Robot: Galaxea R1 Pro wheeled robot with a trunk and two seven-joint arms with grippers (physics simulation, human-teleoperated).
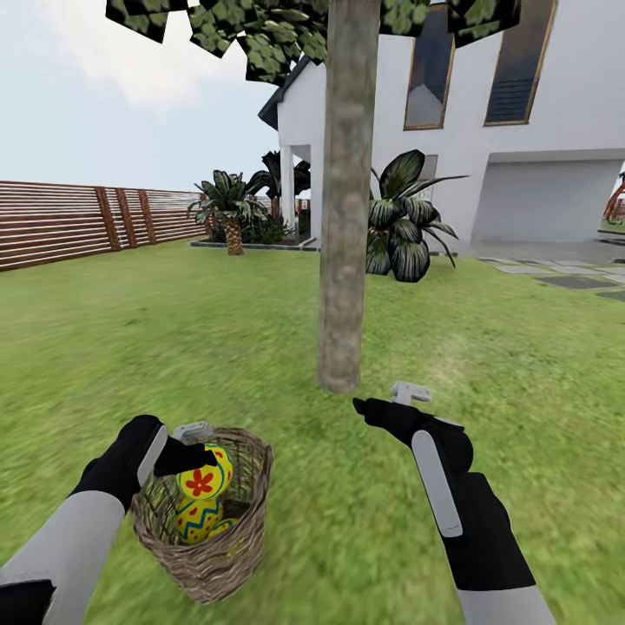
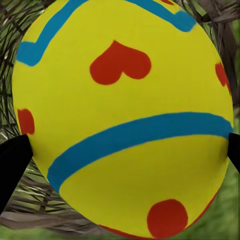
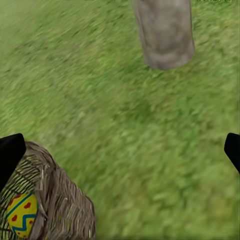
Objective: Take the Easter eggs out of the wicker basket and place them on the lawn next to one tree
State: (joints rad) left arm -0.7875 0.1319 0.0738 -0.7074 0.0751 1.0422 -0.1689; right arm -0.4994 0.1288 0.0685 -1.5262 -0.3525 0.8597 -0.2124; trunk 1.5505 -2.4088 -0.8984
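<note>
Left tool (image 1: 193, 458) is sitting over the wicker basket (image 1: 227, 547), fingers clamped on the top Easter egg (image 1: 205, 474); in the left wrist view that egg (image 2: 122, 117) is filling the space between the two dark fingertips (image 2: 12, 160), each pressing a side, so the grip is looking secure; egg's long axis is running roughly upright, tilted a little. A second egg (image 1: 199, 517) is lying lower in the basket, and a sliver of what may be a third (image 1: 223, 526) is showing under it, hard to tell. Key relation: the tree (image 1: 345, 260) trunk is standing ahead and to the right of the basket, near but not touching, bare lawn (image 1: 286, 408) between; carry direction is probably forward-right toward the trunk base. Right tool (image 1: 384, 404) is hovering nearer the trunk, fingers apart and holding nothing; the right wrist view is looking down at the grass, trunk base (image 3: 165, 37) and basket rim (image 3: 55, 195). No egg is lying by the tree yet.
</note>
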